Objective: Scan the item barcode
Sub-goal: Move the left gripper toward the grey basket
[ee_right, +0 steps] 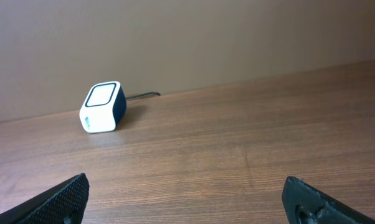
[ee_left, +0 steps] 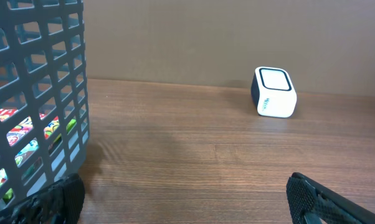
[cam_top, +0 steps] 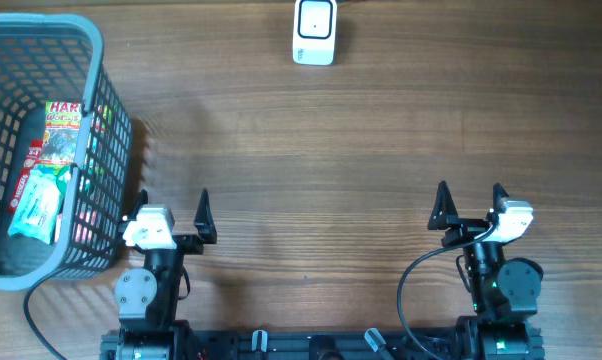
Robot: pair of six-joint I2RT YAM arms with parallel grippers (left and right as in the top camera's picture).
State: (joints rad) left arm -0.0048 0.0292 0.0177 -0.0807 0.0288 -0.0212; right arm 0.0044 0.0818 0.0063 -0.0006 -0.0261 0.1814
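Currently I see the left end effector (cam_top: 172,200) released beside the basket (cam_top: 111,160) holding candy packets (cam_top: 61,125); the right end effector (cam_top: 469,192) is released too, with the barcode scanner (cam_top: 314,31) far off on the counter (cam_top: 361,150).

The wooden tabletop (cam_top: 311,170) carries a grey mesh basket (cam_top: 41,27) at the upper left of the overhead frame. A small white scanner (cam_top: 314,30) sits at top centre, well apart from it.

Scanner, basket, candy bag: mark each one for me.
scanner (cam_top: 314,30): overhead view, on its white top face.
basket (cam_top: 41,27): overhead view, on the far rim.
candy bag (cam_top: 61,135): overhead view, on its printed front, inside the basket.
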